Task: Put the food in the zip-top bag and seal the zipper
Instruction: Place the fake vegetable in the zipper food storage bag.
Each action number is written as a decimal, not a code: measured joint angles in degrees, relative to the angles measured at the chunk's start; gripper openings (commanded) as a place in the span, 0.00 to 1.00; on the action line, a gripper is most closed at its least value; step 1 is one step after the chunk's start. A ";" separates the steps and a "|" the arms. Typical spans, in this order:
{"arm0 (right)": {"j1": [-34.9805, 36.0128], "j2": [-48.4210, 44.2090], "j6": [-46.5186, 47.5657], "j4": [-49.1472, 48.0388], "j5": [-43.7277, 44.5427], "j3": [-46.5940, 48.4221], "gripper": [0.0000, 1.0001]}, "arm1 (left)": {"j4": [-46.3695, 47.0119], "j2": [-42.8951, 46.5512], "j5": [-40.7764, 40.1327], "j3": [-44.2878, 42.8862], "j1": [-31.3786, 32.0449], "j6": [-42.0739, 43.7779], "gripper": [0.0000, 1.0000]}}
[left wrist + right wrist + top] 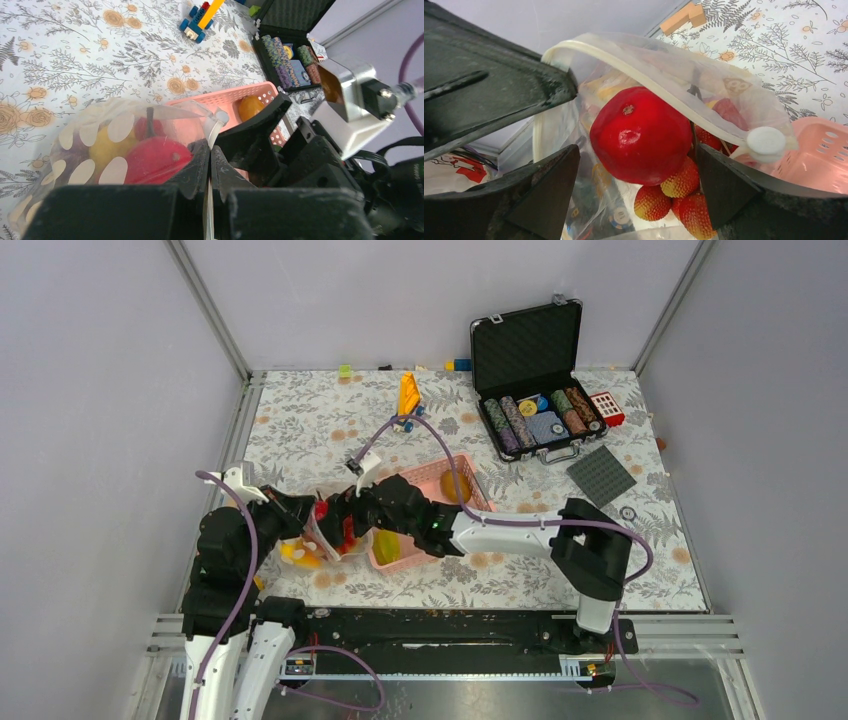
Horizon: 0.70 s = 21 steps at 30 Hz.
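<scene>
Clear, crinkly plastic printed with pale round dots makes up the zip-top bag (115, 127). It sits at the near left of the table (300, 410), just beside the pink basket (222, 100). Its zipper (649, 82) is a thin milky strip arching over the open mouth and ending in a round white slider (765, 141).

The left end effector (209, 155) is closed, pinching the bag's mouth edge between its matte black fingers. The right end effector (637, 149) is spread wide over the mouth. A smooth, glossy red fruit (639, 120) sits between its fingers with a sliver of gap on each side. Below it lie pebbled red-to-yellow berries (679, 185), and a yellow fruit (102, 147) shows through the bag wall. The slotted basket holds an orange piece (250, 106) and a yellow-green piece (387, 545).

A black foam-lined case (525, 345) stands open at the far right with striped poker chips (515, 422) in rows; their markings are too small to read. A grey studded plate (602, 475) lies near it, and a yellow-and-blue brick toy (408, 398) sits toward the back. The table wears a cloth of grey ferns and orange flowers, enclosed by plain pale walls and aluminium posts.
</scene>
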<state>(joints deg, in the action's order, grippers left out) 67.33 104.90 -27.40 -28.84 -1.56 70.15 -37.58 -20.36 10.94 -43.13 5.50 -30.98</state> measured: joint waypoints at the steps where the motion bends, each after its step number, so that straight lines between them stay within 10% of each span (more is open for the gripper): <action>1: 0.04 -0.31 0.15 0.15 -0.04 -0.13 0.95 | 0.00 0.02 -0.42 0.00 0.00 -0.11 0.00; 21: 0.46 -14.14 2.14 3.54 10.32 -11.67 0.91 | 0.00 0.17 -2.29 0.00 -0.26 -0.39 0.00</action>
<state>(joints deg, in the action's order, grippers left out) 67.79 90.76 -25.26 -25.30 8.75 58.48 -37.58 -20.18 8.64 -43.13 5.23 -31.38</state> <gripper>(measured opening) 0.951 0.010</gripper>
